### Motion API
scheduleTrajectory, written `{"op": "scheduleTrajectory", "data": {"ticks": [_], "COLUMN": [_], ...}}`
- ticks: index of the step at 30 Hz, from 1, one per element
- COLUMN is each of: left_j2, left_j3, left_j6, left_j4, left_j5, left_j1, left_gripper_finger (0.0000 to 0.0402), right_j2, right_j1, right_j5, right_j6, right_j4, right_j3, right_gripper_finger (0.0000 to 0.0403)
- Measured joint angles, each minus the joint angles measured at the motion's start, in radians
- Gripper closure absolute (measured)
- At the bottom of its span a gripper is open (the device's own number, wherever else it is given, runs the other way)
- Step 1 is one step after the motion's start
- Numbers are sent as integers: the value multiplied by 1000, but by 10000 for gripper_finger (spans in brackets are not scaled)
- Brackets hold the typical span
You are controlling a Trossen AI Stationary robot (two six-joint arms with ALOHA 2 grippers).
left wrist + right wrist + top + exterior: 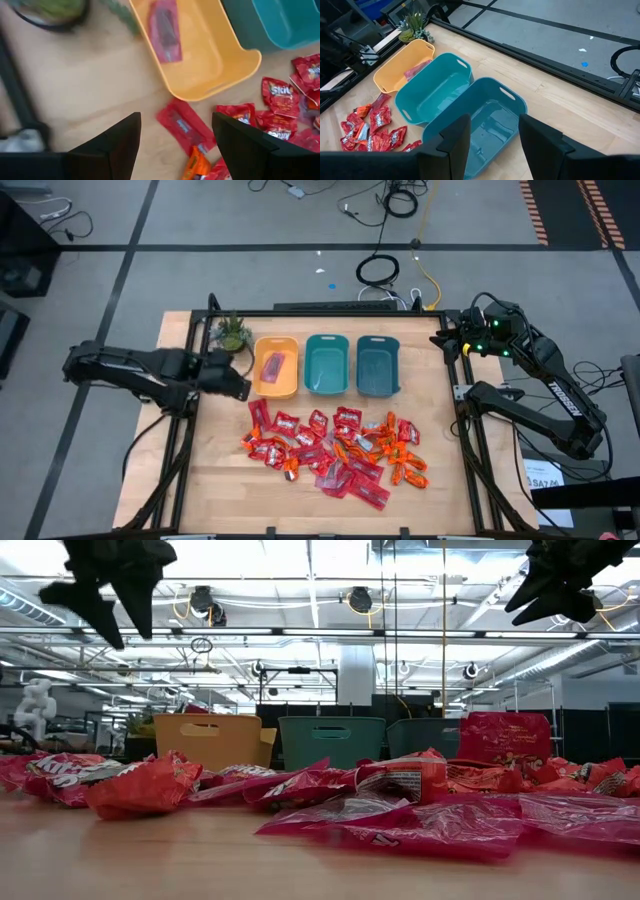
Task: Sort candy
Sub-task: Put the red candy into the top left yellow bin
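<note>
Sorting barely begun: one long pinkish-red packet (273, 366) lies in the yellow bin (291, 386), and the two teal bins, the middle bin (327, 384) and the right-hand bin (378, 386), appear empty in the high and right wrist views; the rest of the candy (335, 450) remains heaped on the worktop (210, 480) in front of the bins, red squarish packets, longer pinkish-red flat packets and small orange pieces mixed together, so nearly all of the task is judged still to do. The left hand (238, 385) hangs just beside the near left corner of the yellow bin, fingers spread and nothing between them; below it in the left wrist view lies a red flat packet (184, 127) on the bare wood. The right hand (492, 135) waits raised at the far right edge of the worktop, looking down on the teal bins, fingers apart and empty. A small potted plant (231, 332) stands to the left of the yellow bin. Legible writing: white letters resembling "Skit" on a red squarish packet (280, 95) in the left wrist view, suggesting Skittles; other print is too small to read.
</note>
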Motion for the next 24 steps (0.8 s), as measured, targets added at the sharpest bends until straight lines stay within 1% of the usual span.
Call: {"op": "scheduleTrajectory", "data": {"ticks": [4, 8, 11, 15, 24], "left_j2": [0, 16, 58, 151, 358], "left_j3": [-132, -228, -259, -252, -247], "left_j6": [-139, -314, -406, -488, -581], "left_j4": [192, 340, 389, 396, 401], "left_j5": [0, 0, 1, 1, 9], "left_j1": [-57, -101, -134, -175, -180], "left_gripper_finger": [148, 148, 148, 148, 148], "right_j2": [0, 0, 0, 0, 0], "right_j1": [0, 0, 0, 0, 0], "right_j5": [0, 0, 0, 0, 0], "right_j6": [1, -13, -18, -20, -21], "right_j4": [0, 0, 0, 0, 0], "right_j3": [0, 0, 0, 0, 0], "right_gripper_finger": [243, 243, 243, 243, 243]}}
